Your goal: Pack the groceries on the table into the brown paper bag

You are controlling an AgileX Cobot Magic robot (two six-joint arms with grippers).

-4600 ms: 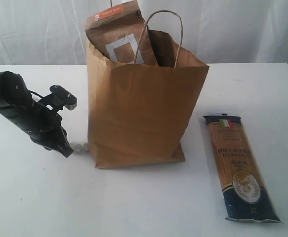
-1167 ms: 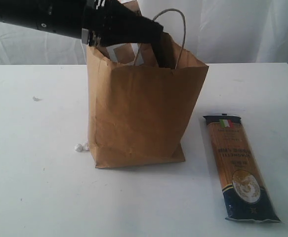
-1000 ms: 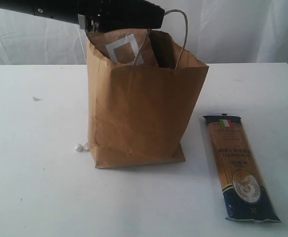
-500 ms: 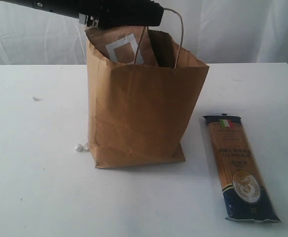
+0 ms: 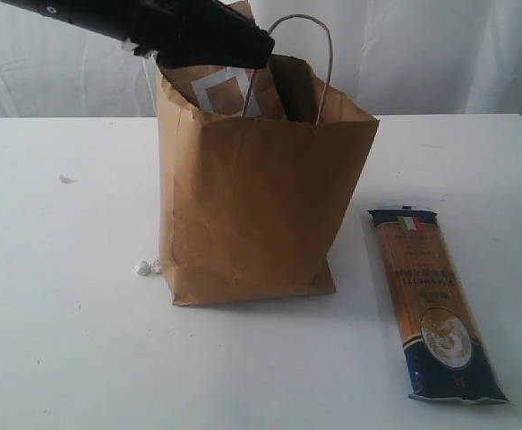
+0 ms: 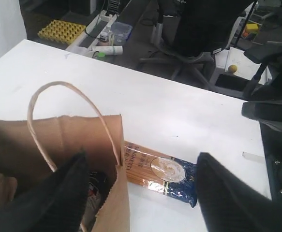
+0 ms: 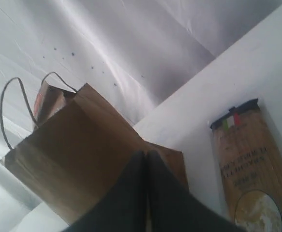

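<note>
- The tall, creased brown kraft paper bag [image 5: 256, 206] stands upright near the middle of the wide white tabletop [image 5: 64, 340], mouth open, one twisted paper loop handle rising above its rim.
- A brown paper pouch with a white square frame [image 5: 220, 90] stands inside the bag against its back wall, its top poking above the rim.
- The left gripper [image 6: 141, 159], black, reaches in from the upper left of the exterior view and hovers over the bag's mouth, partly covering the pouch's top.
- Its jaws are spread wide with nothing between them. In the wrist view one finger [image 6: 58, 198] sits over the bag's opening and the other is out over the table.
- A long clear pack of spaghetti with dark blue ends [image 5: 435, 300] lies flat on the table to the right of the bag, near it but not touching, the end with the small Italian flag toward the back.
- The right gripper [image 7: 145, 193] shows in its own wrist view and at the right edge of the left wrist view. Its dark jaws are pressed together and hold nothing, and it looks toward the bag and the pasta pack.
- Two small white crumbs [image 5: 147, 266] lie just beside the bag's lower left corner.
</note>
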